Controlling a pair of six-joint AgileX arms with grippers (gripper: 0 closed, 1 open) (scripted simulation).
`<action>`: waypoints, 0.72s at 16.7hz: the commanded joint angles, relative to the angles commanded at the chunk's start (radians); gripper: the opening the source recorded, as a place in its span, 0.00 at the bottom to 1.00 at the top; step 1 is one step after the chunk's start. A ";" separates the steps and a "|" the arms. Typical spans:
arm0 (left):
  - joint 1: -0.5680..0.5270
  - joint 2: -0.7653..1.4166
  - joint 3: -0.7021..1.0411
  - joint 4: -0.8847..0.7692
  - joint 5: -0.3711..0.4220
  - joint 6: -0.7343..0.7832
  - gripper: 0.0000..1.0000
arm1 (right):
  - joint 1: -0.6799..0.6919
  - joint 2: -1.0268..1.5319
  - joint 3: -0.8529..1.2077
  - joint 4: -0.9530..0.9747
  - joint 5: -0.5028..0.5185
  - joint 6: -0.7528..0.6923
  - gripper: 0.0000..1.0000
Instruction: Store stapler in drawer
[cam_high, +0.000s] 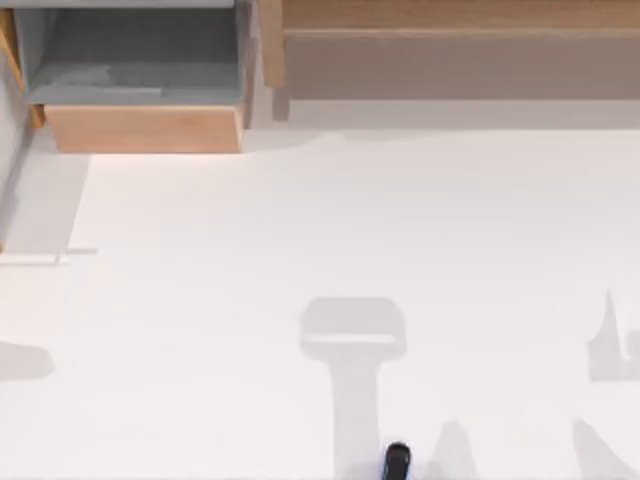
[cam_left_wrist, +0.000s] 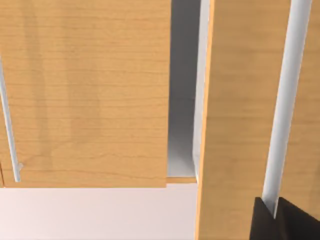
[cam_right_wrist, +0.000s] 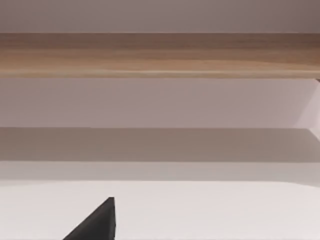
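Lying at table's near edge: stapler (cam_high: 397, 461) | drawer (cam_high: 145, 128) open, far-left

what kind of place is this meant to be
Likely a rendered office-style desk: a plain white table with an open drawer at its far left, a wooden shelf unit beside it, and a small black stapler at the near edge.

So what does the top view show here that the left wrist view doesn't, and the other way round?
The top view alone takes in the stapler lying at the near edge of the white table. The left wrist view alone gives a close look at wooden panels with pale rails and a dark gripper part at its edge. Both show the drawer's tan front panel and the white table.
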 joint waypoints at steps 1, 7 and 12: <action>0.000 0.000 0.000 0.000 0.000 0.000 0.00 | 0.000 0.000 0.000 0.000 0.000 0.000 1.00; 0.000 0.000 0.000 0.000 0.000 0.000 0.38 | 0.000 0.000 0.000 0.000 0.000 0.000 1.00; 0.000 0.000 0.000 0.000 0.000 0.000 0.75 | 0.000 0.000 0.000 0.000 0.000 0.000 1.00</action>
